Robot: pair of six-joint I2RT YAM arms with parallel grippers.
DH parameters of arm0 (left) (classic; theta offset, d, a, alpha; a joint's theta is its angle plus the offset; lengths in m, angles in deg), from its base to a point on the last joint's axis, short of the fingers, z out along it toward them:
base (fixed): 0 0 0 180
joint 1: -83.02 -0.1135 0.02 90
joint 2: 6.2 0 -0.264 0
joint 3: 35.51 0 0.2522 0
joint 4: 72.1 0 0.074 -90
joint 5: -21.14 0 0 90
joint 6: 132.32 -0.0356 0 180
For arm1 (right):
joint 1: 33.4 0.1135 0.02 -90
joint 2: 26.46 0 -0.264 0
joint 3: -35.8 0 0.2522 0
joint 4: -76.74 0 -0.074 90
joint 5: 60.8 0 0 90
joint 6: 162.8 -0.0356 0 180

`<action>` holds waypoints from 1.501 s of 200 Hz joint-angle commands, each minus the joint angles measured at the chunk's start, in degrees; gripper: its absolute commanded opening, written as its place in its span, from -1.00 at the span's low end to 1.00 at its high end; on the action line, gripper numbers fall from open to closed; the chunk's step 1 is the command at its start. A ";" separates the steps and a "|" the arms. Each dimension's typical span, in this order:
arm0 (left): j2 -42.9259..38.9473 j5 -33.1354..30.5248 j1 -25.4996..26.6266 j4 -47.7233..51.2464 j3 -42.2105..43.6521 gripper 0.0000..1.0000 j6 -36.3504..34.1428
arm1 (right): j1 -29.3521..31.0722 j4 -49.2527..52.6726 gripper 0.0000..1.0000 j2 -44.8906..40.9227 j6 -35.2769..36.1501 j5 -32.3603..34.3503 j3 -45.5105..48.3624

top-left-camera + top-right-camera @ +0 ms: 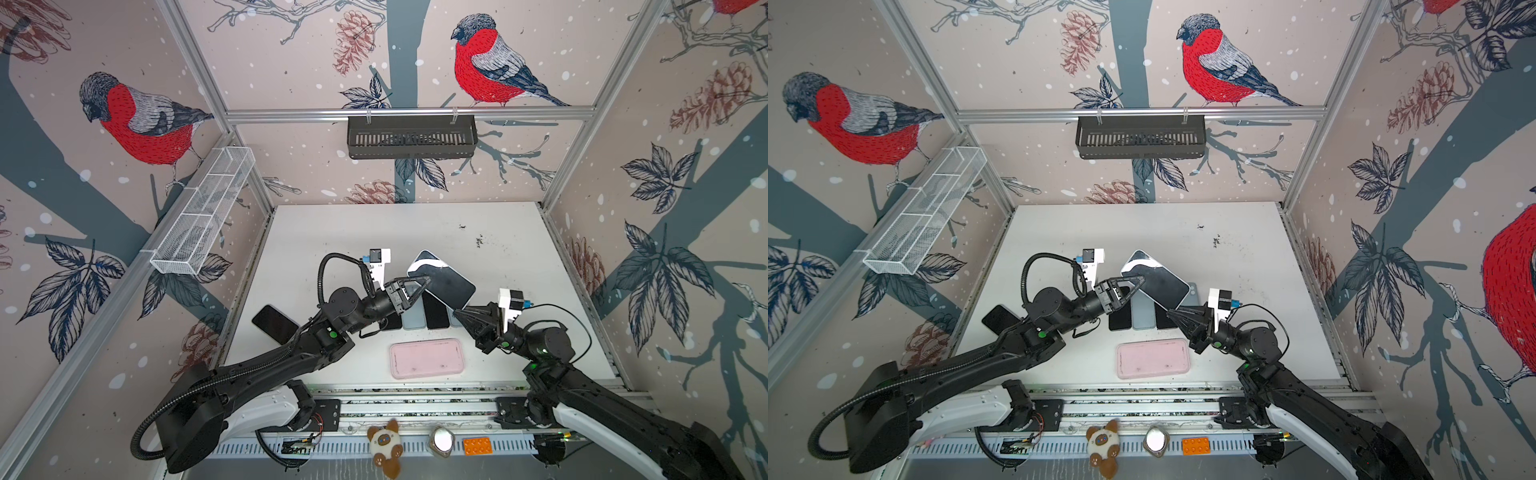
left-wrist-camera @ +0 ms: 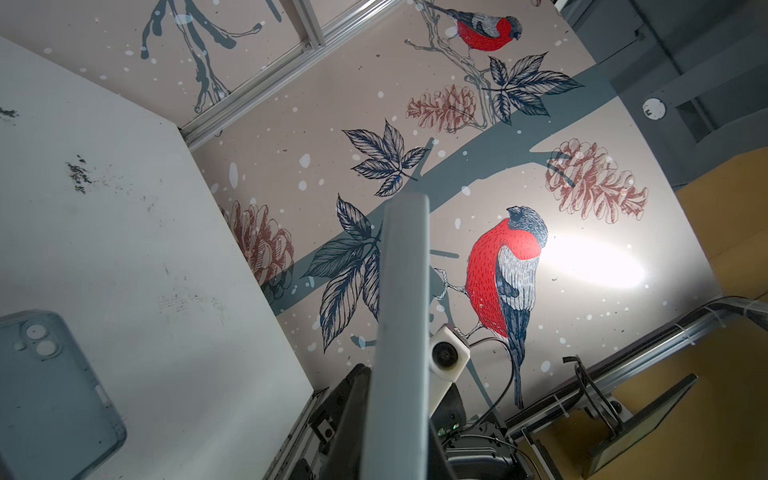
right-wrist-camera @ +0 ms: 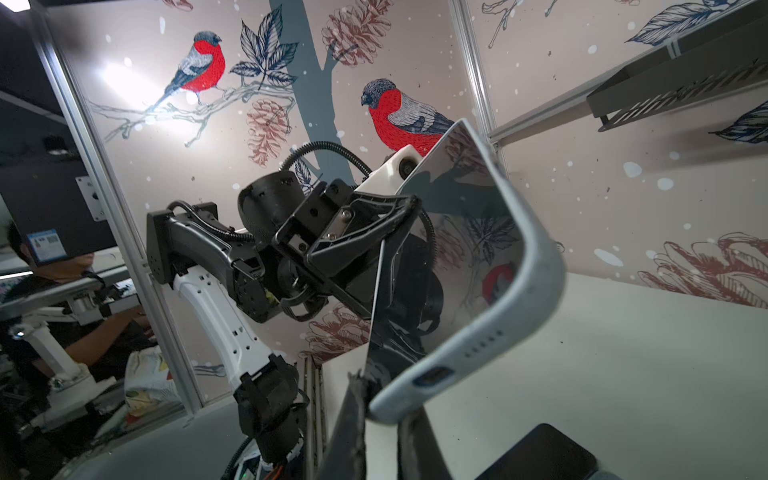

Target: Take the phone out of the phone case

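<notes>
The scuffed white tabletop (image 1: 332, 232) fills the floor of the bird-papered booth, and a black slotted metal shelf (image 1: 411, 137) hangs on the back rail at 12 o'clock. Above the table's middle both arms hold one thing in the air: a glossy dark-screened phone (image 1: 451, 286) seated in a pale blue-grey phone case (image 3: 515, 316). It is tilted, with its long axis running from 11 o'clock to 4 o'clock. The left gripper (image 1: 424, 284) reaches in from 8 o'clock and is clamped across the phone's long side, one finger lying on the screen. The right gripper (image 1: 459, 314) comes from 4 o'clock and is pinched tight on the case's lower corner, beside the charging port. At 6 o'clock from the held phone a flat pink rectangular case (image 1: 427, 358) lies on the table. Beneath the phone lies a row of dark and blue-grey slabs (image 1: 415, 318), side by side; whether they are phones or cases is unclear. A black phone (image 1: 275, 323) rests at the table's 8 o'clock edge.
</notes>
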 commanded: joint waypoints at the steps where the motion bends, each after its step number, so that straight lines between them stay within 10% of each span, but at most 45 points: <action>1: 0.70 2.85 0.66 3.33 -1.18 -1.00 2.04 | 0.26 4.22 -1.00 1.18 15.20 5.26 -0.47; 69: 0.10 4.24 -0.04 7.71 -4.27 -1.00 0.51 | -0.11 1.15 -1.00 0.84 14.09 11.79 -0.36; 105: -5.26 5.92 -3.87 9.35 -3.13 -1.00 0.44 | -1.19 9.85 0.00 -8.69 9.16 17.76 4.06; 143: -6.89 10.46 -6.64 15.49 -5.16 -1.00 -4.58 | -5.95 18.42 0.41 -16.41 -2.30 13.39 0.67; 218: -6.30 13.48 -8.40 10.38 -5.38 -1.00 -13.74 | -15.99 -1.38 0.44 -0.18 -27.31 -8.46 -5.37; 300: -5.79 15.09 -8.48 8.41 -5.09 -1.00 -16.40 | -15.79 -6.10 0.11 1.93 -27.09 -11.55 -4.21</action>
